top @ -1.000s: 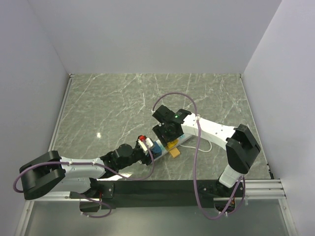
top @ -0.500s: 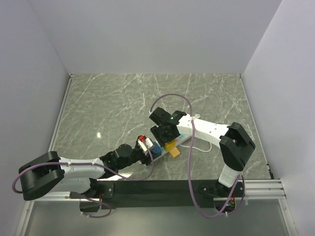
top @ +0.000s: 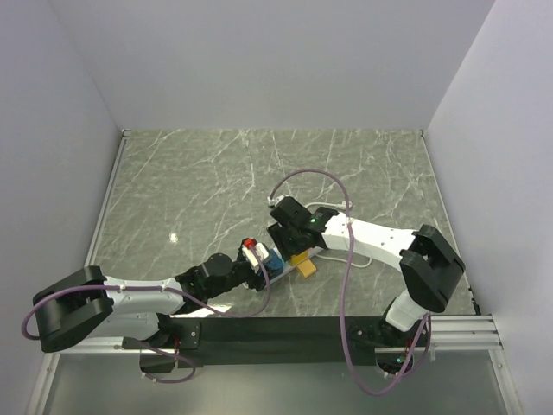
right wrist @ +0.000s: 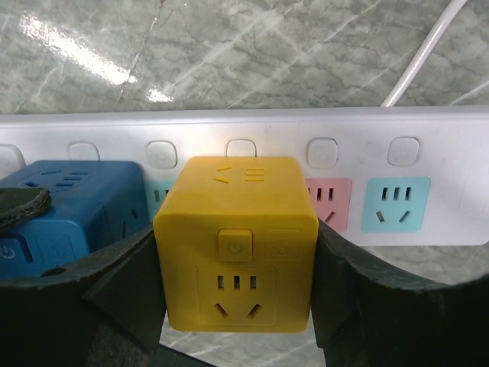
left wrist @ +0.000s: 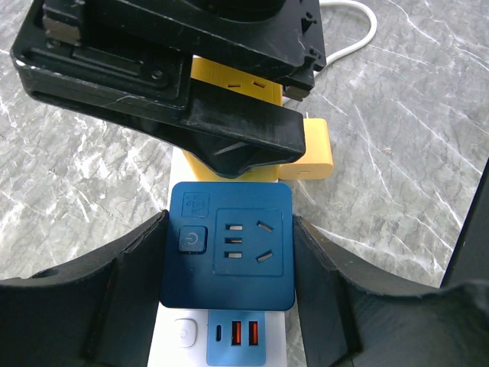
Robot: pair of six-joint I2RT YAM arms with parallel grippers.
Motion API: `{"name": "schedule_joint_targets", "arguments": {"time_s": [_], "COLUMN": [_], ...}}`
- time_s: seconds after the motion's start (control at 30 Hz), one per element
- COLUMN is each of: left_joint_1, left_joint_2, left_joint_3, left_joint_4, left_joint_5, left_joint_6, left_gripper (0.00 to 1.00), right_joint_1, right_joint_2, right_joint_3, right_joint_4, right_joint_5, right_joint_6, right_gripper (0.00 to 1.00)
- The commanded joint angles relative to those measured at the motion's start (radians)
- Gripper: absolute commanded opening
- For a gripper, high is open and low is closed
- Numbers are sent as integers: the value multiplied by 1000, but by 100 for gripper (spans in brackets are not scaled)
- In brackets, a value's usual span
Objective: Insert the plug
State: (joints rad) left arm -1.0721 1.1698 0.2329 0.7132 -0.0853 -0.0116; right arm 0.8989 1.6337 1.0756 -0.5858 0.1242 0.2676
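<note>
Insertion is judged nearly complete but unconfirmed. The yellow cube [right wrist: 237, 237] is clamped on both sides by the right hand [right wrist: 237, 294] and is set against the face of the power strip [right wrist: 428, 126], just beside the blue cube [left wrist: 227, 256]. Whether its pins are fully seated cannot be told, so a final press and release are presumed to remain. The blue cube sits on the strip and is gripped on both sides by the left hand [left wrist: 228, 233].

Items counted:
- one power strip on the desk [left wrist: 412, 115]
- two cubes
- one small yellow plug [left wrist: 312, 149] lying just beside the strip
- two free sockets seen past the yellow cube, away from the blue one
</note>
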Motion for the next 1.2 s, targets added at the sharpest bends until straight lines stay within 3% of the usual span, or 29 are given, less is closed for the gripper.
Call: {"name": "schedule_joint_targets", "arguments": {"time_s": [0.0,0.17,0.27,0.3,0.37,0.5,0.73,0.9,1.17], "left_joint_1": [-11,-11,-9,-9,-11,-11,-11,-11,-9], "left_joint_2": [5,16,16,11,10,17,48,68,70], "left_joint_3": [20,29,32,31,32,36,52,68,72], "left_joint_4": [62,54,54,52,49,46,34,23,19], "left_joint_5": [10,-5,-10,-11,-17,-24,-53,-74,-111], "left_joint_6": [-1,1,1,1,1,-1,-5,-7,-14], "left_gripper": [1,1,1,1,1,1,1,1,1], "right_joint_1": [21,21,21,21,21,20,20,20,15], "right_joint_2": [91,40,5,-15,-32,-77,-133,-225,-310], "right_joint_3": [-126,-109,-92,-88,-72,-45,-20,-59,-104], "right_joint_4": [33,70,84,90,95,98,70,129,182], "right_joint_5": [-150,-106,-84,-74,-54,-20,69,63,127], "right_joint_6": [107,114,113,107,102,91,78,58,62], "right_gripper": [0,0,19,37,46,53,55,81,90]}}
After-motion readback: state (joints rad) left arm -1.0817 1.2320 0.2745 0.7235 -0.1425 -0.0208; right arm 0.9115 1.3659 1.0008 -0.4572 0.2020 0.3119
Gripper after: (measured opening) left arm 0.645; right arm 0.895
